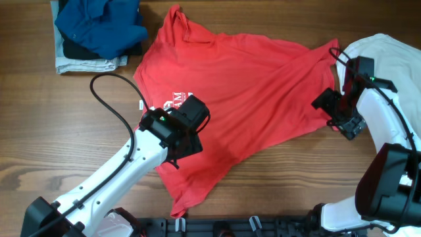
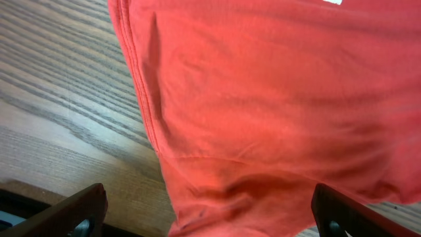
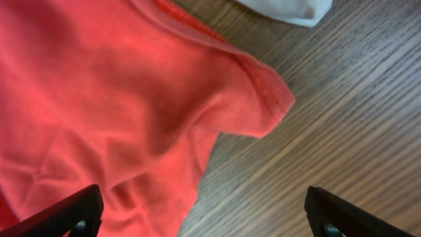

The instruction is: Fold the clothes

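Red T-shirt (image 1: 243, 85): spread over the middle of the counter (image 1: 52, 131), wrinkled, not folded; lower part hidden under the left arm.
White lettering (image 1: 174, 100): only a few letters visible, the rest covered by the left wrist; not possible to read.
Left gripper (image 2: 210, 220): opened wide, nothing held; only the two dark finger ends visible at the bottom corners of the wrist view, red cloth lying below and between them. From overhead, fingers hidden under the wrist body.
Contact of left gripper with cloth: cannot tell.
Hem of the red T-shirt (image 2: 141, 99): double seam line beside the bare wood in the left wrist view.
Right gripper (image 3: 204, 217): opened wide too, empty; finger ends cut off at the bottom edge, over the right corner of the red T-shirt.
Corner of the red T-shirt (image 3: 270, 105): pointed, a little raised and folded; sleeve or bottom edge, hard to say.
White shirt (image 1: 395, 66): at the right side of the counter, partly behind the right arm and cut off by the picture edge; a small piece at the top of the right wrist view (image 3: 289, 10), near the red corner, not touching it.
Blue garment (image 1: 102, 23): crumpled, far left corner, on top of a pale folded cloth (image 1: 85, 64); something dark between them, kind unclear.
Black cable (image 1: 112, 99): looped above the wood near the left arm.
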`<state>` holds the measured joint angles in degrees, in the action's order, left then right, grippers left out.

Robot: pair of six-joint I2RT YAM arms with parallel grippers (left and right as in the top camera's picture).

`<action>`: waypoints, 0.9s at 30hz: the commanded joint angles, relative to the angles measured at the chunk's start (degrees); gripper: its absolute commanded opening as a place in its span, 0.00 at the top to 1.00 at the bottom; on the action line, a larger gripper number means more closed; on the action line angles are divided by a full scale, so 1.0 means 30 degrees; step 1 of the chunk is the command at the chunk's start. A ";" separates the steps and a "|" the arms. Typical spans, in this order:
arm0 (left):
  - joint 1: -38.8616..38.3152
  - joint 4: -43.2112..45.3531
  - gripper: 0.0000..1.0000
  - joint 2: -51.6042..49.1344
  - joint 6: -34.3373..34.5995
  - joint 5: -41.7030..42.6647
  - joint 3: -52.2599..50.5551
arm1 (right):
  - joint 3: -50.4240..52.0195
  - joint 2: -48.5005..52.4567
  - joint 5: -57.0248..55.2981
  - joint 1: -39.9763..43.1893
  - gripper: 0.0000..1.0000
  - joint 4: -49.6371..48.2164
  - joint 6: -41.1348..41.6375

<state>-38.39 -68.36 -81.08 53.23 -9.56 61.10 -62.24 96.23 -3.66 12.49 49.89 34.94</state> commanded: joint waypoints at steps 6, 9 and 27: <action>-0.0080 -0.0073 0.00 -0.0087 -0.0168 0.0386 -0.0029 | 0.0933 0.0648 0.0393 0.1348 0.13 -0.1632 -0.0146; -0.0080 -0.0080 0.00 -0.0087 -0.0168 0.0437 -0.0029 | 0.2091 0.0648 0.0393 0.1348 0.13 -0.2732 -0.0146; -0.0080 -0.0459 0.00 -0.0087 -0.0168 0.0525 -0.0029 | 0.2499 0.1851 -0.1217 0.1610 0.96 -0.3548 0.0962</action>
<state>-38.39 -69.30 -81.08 53.23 -8.25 61.10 -54.89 100.47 -5.02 16.43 37.26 34.76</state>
